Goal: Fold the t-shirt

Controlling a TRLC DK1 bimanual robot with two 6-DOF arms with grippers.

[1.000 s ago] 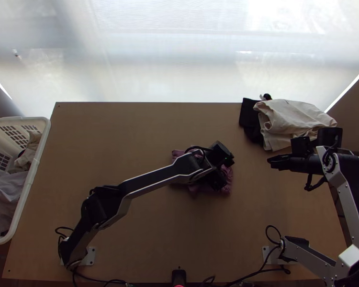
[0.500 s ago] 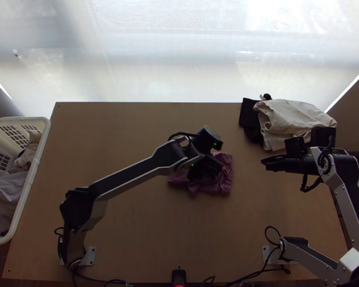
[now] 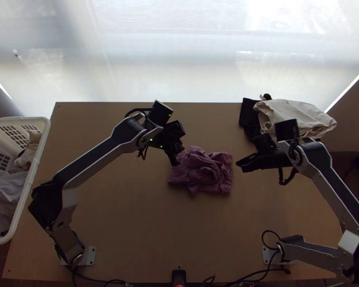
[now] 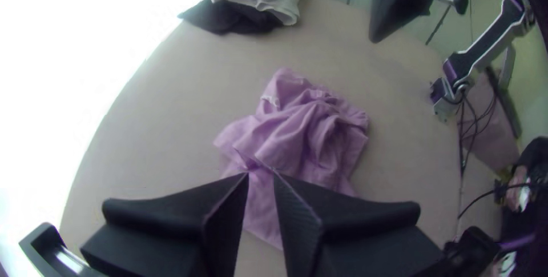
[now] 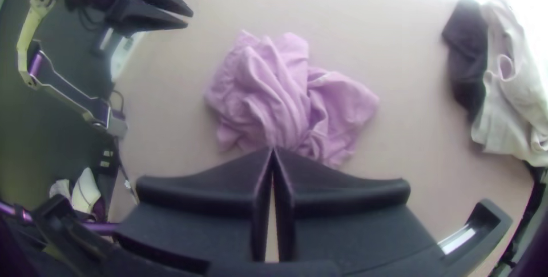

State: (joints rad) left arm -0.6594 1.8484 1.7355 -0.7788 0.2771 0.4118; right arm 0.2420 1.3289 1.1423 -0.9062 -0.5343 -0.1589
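The purple t-shirt (image 3: 202, 171) lies bunched near the middle of the table, its folds heaped. My left gripper (image 3: 175, 161) is at the shirt's upper left edge in the top view, a narrow gap between its fingers. The left wrist view has the t-shirt (image 4: 311, 131) beyond the left gripper (image 4: 261, 174), with no cloth held. To the right of the shirt is my right gripper (image 3: 240, 165), pointing at it. In the right wrist view the right gripper (image 5: 273, 149) has its fingertips together with nothing between them, and the bunched t-shirt (image 5: 268, 94) lies past them.
A cream cloth (image 3: 294, 117) and a black cloth (image 3: 249, 119) lie at the table's far right corner, beside the right arm. A white basket (image 3: 28, 184) with clothes stands at the left. Cables run along the near edge of the wooden table (image 3: 146, 239).
My left gripper has moved left and up the picture from over the t-shirt, uncovering it. My right gripper has come left, closer to the shirt. The shirt looks unmoved.
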